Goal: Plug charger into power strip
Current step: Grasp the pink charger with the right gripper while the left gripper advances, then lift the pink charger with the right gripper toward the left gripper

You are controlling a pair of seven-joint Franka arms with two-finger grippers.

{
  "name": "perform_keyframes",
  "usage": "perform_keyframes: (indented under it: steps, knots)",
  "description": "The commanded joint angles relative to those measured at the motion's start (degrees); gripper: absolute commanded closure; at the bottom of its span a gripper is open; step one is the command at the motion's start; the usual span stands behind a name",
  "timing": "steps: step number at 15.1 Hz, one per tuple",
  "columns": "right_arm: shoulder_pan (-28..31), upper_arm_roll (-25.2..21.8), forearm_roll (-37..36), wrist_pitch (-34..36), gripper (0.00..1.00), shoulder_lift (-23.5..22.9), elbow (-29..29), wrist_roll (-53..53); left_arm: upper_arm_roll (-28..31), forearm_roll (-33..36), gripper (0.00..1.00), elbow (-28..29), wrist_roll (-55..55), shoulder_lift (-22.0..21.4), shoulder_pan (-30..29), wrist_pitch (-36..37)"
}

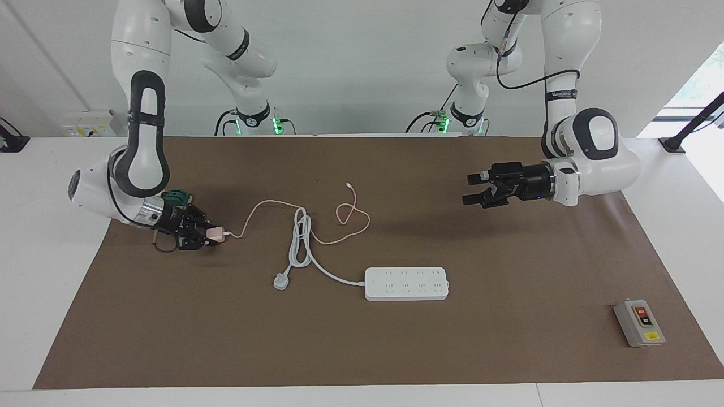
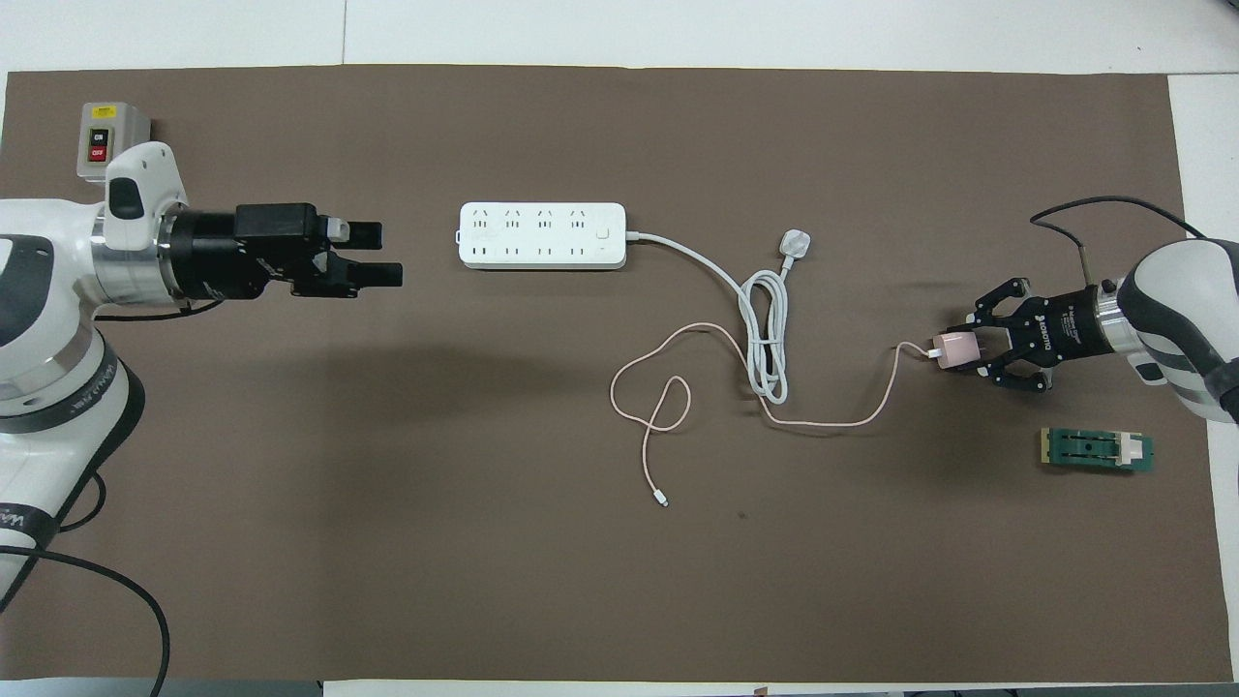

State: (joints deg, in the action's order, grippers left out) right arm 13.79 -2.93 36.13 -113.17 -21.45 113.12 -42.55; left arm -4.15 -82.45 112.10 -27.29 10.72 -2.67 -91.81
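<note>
The pale-pink charger (image 1: 215, 234) (image 2: 956, 349) rests on the brown mat toward the right arm's end of the table, and my right gripper (image 1: 210, 236) (image 2: 966, 349) is closing on its cube. Its thin pink cable (image 1: 339, 215) (image 2: 678, 378) loops across the mat to a white tip (image 2: 661, 501). The white power strip (image 1: 406, 283) (image 2: 542, 235) lies flat near the middle, sockets up, with its thick white cord (image 2: 765, 329) coiled beside it. My left gripper (image 1: 472, 189) (image 2: 387, 254) hovers open above the mat toward the left arm's end, apart from the strip.
A grey switch box (image 1: 639, 323) (image 2: 105, 136) with red and black buttons sits at the left arm's end. A small green part (image 2: 1097, 450) lies close to the right gripper. The strip's round white plug (image 1: 281, 281) (image 2: 796, 242) rests loose on the mat.
</note>
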Motion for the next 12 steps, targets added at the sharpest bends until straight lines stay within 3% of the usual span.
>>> perform_keyframes:
  steps: [1,4,7,12]
  knots:
    - [-1.56,0.39,2.36,3.90,1.00,0.18,-4.12,-2.33,0.81,-5.42,0.00,9.60,-5.04,-4.73,2.57,0.06]
    - [-5.42,0.47,3.07,5.68,1.00,1.93,-8.96,-15.93,0.98,-10.61,0.00,14.27,-9.95,-4.83,5.64,0.14]
    - [-10.61,0.65,4.12,5.68,1.00,5.44,-10.90,-27.46,1.07,-14.92,0.00,14.47,-12.70,-2.38,7.67,-0.47]
    - [-18.08,0.83,6.93,5.50,1.00,9.32,-10.90,-35.74,2.12,-19.59,0.00,14.11,-14.27,1.23,12.06,-5.83]
